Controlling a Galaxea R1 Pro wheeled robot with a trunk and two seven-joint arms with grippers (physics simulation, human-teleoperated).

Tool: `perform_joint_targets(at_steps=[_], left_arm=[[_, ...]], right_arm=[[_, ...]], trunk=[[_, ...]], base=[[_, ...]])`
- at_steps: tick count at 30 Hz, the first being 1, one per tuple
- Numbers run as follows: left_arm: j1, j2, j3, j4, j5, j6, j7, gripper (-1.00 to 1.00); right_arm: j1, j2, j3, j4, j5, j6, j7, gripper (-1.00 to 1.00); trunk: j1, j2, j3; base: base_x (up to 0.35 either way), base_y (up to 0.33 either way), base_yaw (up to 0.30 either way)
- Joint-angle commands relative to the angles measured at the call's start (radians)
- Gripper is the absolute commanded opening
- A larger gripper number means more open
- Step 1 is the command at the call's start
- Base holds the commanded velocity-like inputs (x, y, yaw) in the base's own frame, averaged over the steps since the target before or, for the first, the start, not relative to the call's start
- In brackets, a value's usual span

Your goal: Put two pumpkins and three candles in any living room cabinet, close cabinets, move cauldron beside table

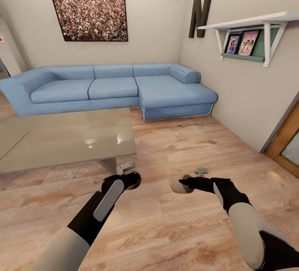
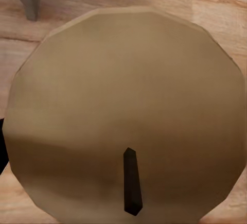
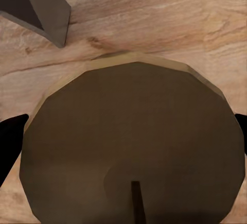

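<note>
Black-sleeved arms are seen in the head view stretched forward and low over the wood-plank floor (image 1: 174, 229), the left gripper (image 1: 132, 179) closed around a candle (image 2: 128, 110) and the right gripper (image 1: 182, 183) closed around a second candle (image 1: 177, 183). Both candles are rendered as faceted stubby cylinders, pale tan, with a dark wick on top (image 3: 136, 152). Open floor is found ahead, bounded by the glossy grey surface (image 1: 62, 138), blue fabric sofa (image 1: 112, 88) and plain wall.

Two candles (image 1: 179, 184) (image 1: 132, 181), one sofa (image 1: 112, 90), one table (image 1: 62, 138)
</note>
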Motion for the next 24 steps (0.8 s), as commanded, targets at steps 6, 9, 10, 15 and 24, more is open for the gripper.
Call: perform_joint_targets(at_steps=[6, 9, 10, 15, 24], left_arm=[[0.0, 0.0, 0.0, 0.001, -0.003, 0.001, 0.0, -1.0], [0.0, 0.0, 0.0, 0.0, -0.003, 0.001, 0.0, -1.0], [0.0, 0.0, 0.0, 0.0, -0.003, 0.001, 0.0, -1.0], [0.0, 0.002, 0.001, 0.0, -0.003, 0.001, 0.0, -1.0], [0.0, 0.003, 0.001, -0.002, -0.002, 0.001, 0.0, -1.0]], right_arm=[[0.0, 0.0, 0.0, 0.0, -0.001, 0.0, 0.0, -1.0], [0.0, 0.0, 0.0, 0.0, -0.001, 0.0, -0.001, -1.0], [0.0, 0.0, 0.0, 0.0, -0.001, 0.0, -0.001, -1.0], [0.0, 0.0, 0.0, 0.0, -0.001, 0.0, -0.001, -1.0], [0.0, 0.0, 0.0, 0.001, -0.001, 0.0, -0.001, -1.0]], trunk=[[0.0, 0.0, 0.0], [0.0, 0.0, 0.0], [0.0, 0.0, 0.0], [0.0, 0.0, 0.0], [0.0, 0.0, 0.0]], base=[[-0.007, 0.0, 0.27], [0.0, 0.0, 0.291], [0.0, 0.0, 0.292], [0.0, 0.0, 0.292], [0.0, 0.0, 0.292]])
